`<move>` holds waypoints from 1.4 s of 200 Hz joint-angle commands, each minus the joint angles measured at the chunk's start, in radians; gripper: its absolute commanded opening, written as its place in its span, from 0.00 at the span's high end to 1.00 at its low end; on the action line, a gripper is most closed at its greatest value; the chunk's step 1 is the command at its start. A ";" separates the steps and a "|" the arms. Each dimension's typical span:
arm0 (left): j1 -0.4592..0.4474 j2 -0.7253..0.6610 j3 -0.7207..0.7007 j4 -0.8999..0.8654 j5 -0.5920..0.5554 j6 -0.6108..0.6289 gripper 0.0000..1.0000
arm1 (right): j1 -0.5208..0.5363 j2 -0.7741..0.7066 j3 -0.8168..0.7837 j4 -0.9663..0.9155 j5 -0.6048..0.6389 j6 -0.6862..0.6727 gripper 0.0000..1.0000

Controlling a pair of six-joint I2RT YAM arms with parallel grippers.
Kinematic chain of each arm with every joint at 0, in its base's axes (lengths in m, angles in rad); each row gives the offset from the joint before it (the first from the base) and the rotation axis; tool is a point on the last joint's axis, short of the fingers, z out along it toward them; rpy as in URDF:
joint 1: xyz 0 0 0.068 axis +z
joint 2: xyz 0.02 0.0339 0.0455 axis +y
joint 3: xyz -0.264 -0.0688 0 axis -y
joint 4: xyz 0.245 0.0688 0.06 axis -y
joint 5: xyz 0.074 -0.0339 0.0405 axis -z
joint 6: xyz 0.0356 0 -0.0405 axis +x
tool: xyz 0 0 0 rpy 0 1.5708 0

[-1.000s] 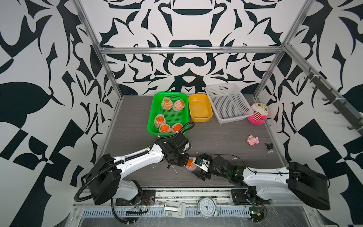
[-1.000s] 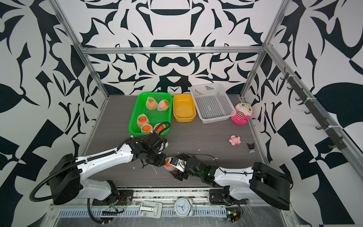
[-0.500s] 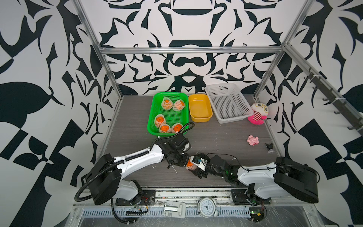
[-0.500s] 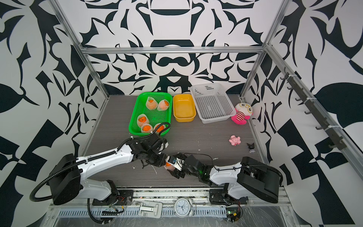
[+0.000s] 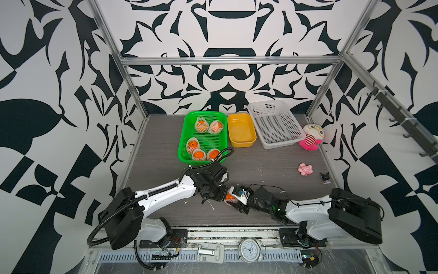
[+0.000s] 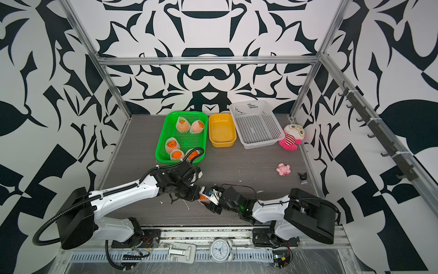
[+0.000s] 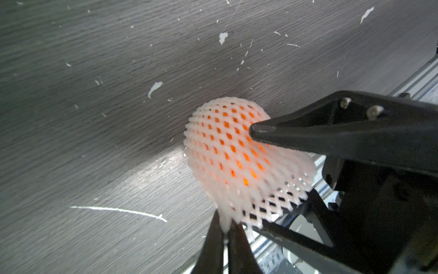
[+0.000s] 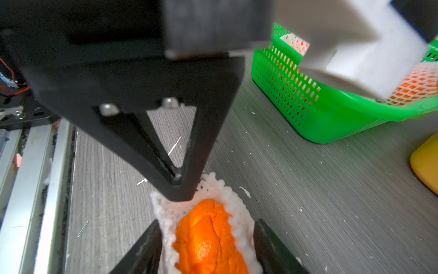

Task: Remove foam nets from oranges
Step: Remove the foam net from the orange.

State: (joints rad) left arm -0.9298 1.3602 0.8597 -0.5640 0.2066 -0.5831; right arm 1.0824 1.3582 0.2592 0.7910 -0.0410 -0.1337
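One orange (image 8: pixel 206 239), wrapped in its foam net (image 7: pixel 225 147), was in front of the green basket (image 5: pixel 182 140), just past its near end, where both arms met. The left gripper (image 7: pixel 225 229) was pinched tight on the net's loose edge. The right gripper (image 8: pixel 206 227) straddled the fruit at the net's open mouth. One finger pressed the mesh, but whether it truly gripped could not be told. Five more netted oranges (image 5: pixel 192 146) lay inside the basket: two at its far end, three at its near end.
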 commanded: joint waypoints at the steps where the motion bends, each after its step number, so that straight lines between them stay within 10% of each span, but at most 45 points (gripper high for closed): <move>1: -0.003 -0.025 -0.019 0.001 0.016 -0.017 0.86 | 0.003 -0.019 0.012 0.047 0.006 0.012 0.39; 142: -0.002 -0.198 -0.081 0.077 -0.060 -0.033 0.42 | 0.004 -0.039 0.014 0.018 0.045 -0.010 0.60; 280: -0.001 -0.346 -0.147 0.168 -0.152 0.007 0.29 | 0.003 -0.092 0.046 -0.069 0.050 -0.023 0.73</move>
State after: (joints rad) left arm -0.9298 1.0348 0.7364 -0.4194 0.0799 -0.5941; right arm 1.0824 1.2953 0.2615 0.7341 -0.0051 -0.1444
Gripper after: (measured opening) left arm 0.699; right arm 0.296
